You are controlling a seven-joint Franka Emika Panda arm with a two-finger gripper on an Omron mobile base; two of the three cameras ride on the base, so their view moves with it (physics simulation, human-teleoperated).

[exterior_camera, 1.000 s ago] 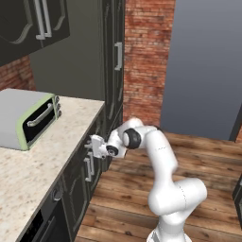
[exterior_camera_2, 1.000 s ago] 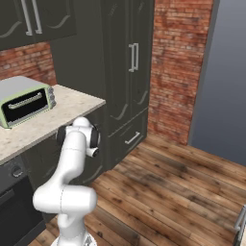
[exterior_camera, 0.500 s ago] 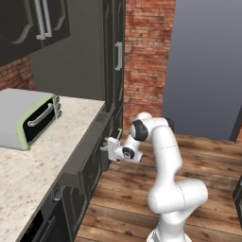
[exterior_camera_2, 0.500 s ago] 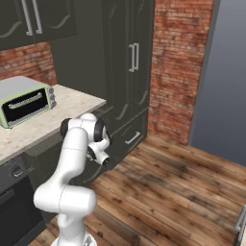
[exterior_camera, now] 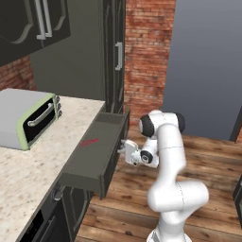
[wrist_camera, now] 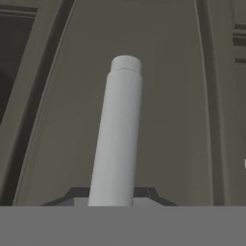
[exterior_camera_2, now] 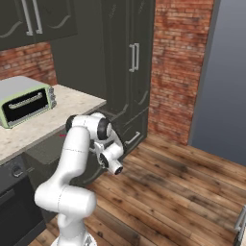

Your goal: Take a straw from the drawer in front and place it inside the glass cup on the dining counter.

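Note:
The dark grey-green drawer [exterior_camera: 94, 158] stands pulled out from under the brick-backed counter, its inside open to view. The thin red straw [exterior_camera: 89, 142] lies flat in it near the back. My gripper [exterior_camera: 123, 149] is at the drawer's front, shut on the silver bar handle [wrist_camera: 117, 129], which runs up between my fingertips against the flat drawer front [wrist_camera: 57, 120] in the hand view. In the right base view my arm covers most of the drawer [exterior_camera_2: 45, 151]. The glass cup and the dining counter are out of view.
A green-fronted toaster oven [exterior_camera: 28, 118] sits on the speckled counter [exterior_camera: 28, 179] left of the drawer. Tall dark cabinets [exterior_camera: 113, 52] rise behind it, with a brick wall [exterior_camera: 146, 52] beyond. Wood floor [exterior_camera: 212, 156] lies to the right.
My arm has drawn back from the counter with the handle in its grip. The drawer has slid out from shut to wide open, and the red straw inside has come into sight.

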